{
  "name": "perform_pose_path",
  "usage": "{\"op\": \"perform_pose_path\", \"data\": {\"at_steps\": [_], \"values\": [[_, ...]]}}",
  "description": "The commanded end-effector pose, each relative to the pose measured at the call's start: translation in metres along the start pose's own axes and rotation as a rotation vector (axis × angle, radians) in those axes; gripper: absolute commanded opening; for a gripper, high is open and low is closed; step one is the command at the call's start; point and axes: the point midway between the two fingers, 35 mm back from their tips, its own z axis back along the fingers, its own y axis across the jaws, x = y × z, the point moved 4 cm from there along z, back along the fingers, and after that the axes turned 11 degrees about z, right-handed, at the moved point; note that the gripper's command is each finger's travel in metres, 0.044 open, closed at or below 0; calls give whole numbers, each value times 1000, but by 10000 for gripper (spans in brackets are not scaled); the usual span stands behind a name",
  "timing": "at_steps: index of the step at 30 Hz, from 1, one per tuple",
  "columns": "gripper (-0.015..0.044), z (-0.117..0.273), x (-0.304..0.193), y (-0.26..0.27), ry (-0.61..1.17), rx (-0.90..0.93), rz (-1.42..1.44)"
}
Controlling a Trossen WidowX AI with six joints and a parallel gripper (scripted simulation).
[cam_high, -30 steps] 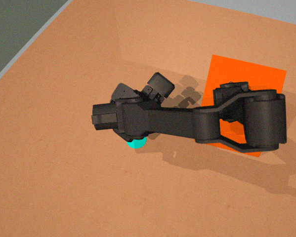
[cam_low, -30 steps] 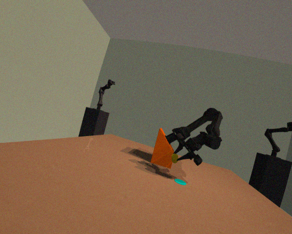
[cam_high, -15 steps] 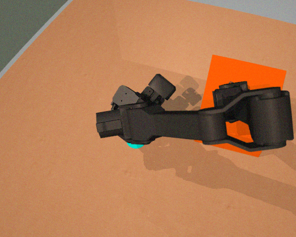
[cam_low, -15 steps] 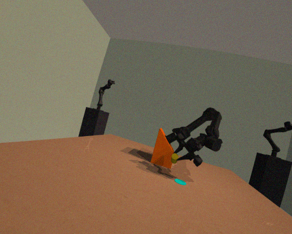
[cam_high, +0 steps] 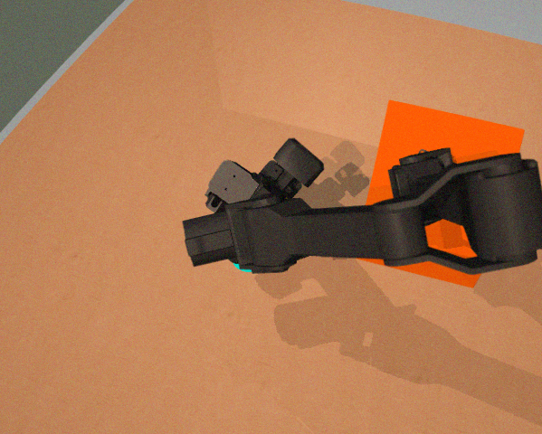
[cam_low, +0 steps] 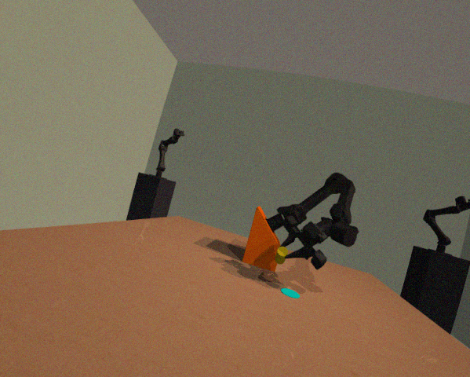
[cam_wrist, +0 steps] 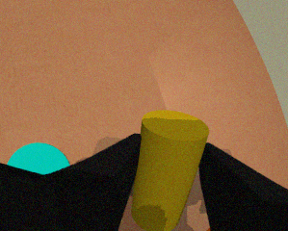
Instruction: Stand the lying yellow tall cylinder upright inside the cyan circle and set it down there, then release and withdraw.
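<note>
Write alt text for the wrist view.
A yellow cylinder is gripped between the two dark fingers of the gripper, above a tan table. A cyan circle lies on the table at lower left, partly hidden by one finger.

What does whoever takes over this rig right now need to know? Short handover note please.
Tool: shut on the yellow cylinder, which sits between the two dark fingers.
Cylinder: lifted off the table, carried in the air beside the orange panel in the exterior view; tilted, not yet upright.
Cyan circle: on the table, nothing standing on it. In the wrist view it lies to the left of the cylinder; from the top the arm hides nearly all of it.
Done: pick-up and lift.
Left: bring the cylinder over the circle, turn it upright, set it down inside, open the tool, withdraw.
</note>
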Motion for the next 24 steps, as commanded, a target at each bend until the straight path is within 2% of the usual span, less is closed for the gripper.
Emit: {"op": "perform_pose_path", "data": {"at_steps": [1,24], "values": [[105,0,-1,-1,-24,-7,-9],[105,5,-4,2,-175,-18,-59]]}}
